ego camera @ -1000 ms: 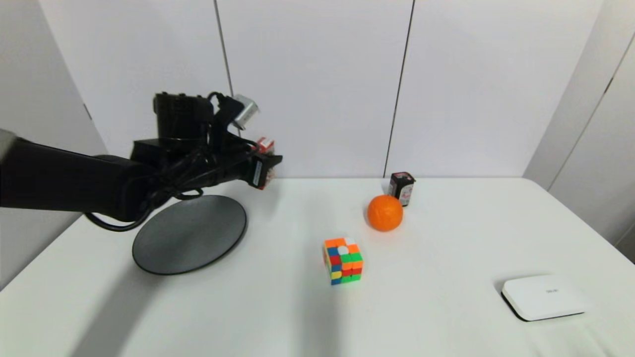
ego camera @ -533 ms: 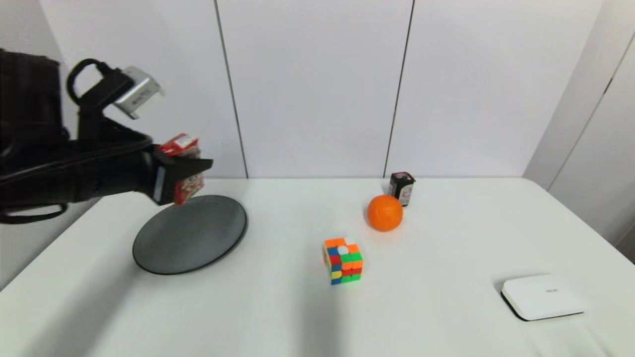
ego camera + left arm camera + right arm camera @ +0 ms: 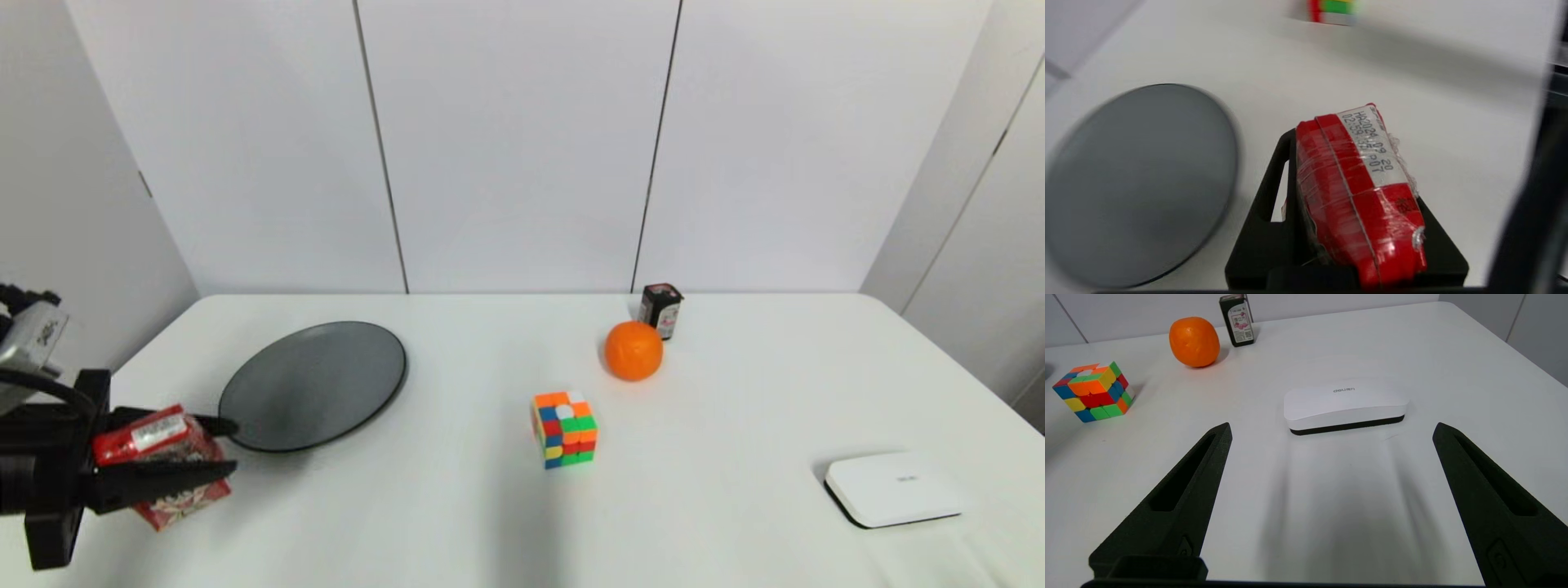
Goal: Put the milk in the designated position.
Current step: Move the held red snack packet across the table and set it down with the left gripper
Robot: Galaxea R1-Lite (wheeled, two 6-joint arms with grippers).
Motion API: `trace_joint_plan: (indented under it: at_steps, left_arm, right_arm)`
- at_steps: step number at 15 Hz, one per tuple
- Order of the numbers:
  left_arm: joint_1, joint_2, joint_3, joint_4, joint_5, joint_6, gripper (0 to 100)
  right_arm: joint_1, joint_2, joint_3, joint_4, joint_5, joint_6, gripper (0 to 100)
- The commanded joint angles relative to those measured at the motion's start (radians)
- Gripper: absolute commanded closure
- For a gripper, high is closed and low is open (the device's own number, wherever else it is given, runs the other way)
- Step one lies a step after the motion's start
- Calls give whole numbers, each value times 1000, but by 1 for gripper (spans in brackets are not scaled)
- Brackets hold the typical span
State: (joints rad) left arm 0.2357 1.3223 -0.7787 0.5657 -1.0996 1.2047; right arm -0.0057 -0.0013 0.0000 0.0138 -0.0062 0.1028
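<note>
— Milk (image 3: 159, 457) first: where is it?

— Clamped between the two black fingers of the left gripper (image 3: 192, 449), low over the near-left part of the table (image 3: 735, 506), just beside the near edge of the dark grey plate (image 3: 314, 384). In the left wrist view the red carton (image 3: 1359, 192) sits tilted in the grasp, its white date label facing up.

— So how much of the job is done?

— I'd say the pickup and most of the carry. What is left is setting it down on the bare white patch and letting go. Whether the carton's bottom touches the table I cannot tell; in the head view it looks close to the surface, and it is clearly not released.

— And the arm's pose?

— The left arm comes in from the left edge, forearm roughly level, fingers pointing toward the middle of the table. The right gripper (image 3: 1331, 433) is parked near the white box (image 3: 1345, 404), its fingers wide apart and holding nothing.

— Anything in the way?

— No. The cube (image 3: 565, 429), orange (image 3: 633, 350) and dark carton (image 3: 660, 309) stand well apart from it.
</note>
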Motion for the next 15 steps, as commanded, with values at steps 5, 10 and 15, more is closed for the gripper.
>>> trace_joint_plan:
  at_steps: [5, 10, 15]
  left_arm:
    - [51, 455, -14, 42, -54, 409, 100]
    - [51, 537, -51, 11, -54, 406, 100]
    - [51, 538, -60, 13, -54, 404, 0]
  right_arm:
    - [0, 1, 0, 0, 0, 0, 0]
    - [0, 1, 0, 0, 0, 0, 0]
    - [0, 1, 0, 0, 0, 0, 0]
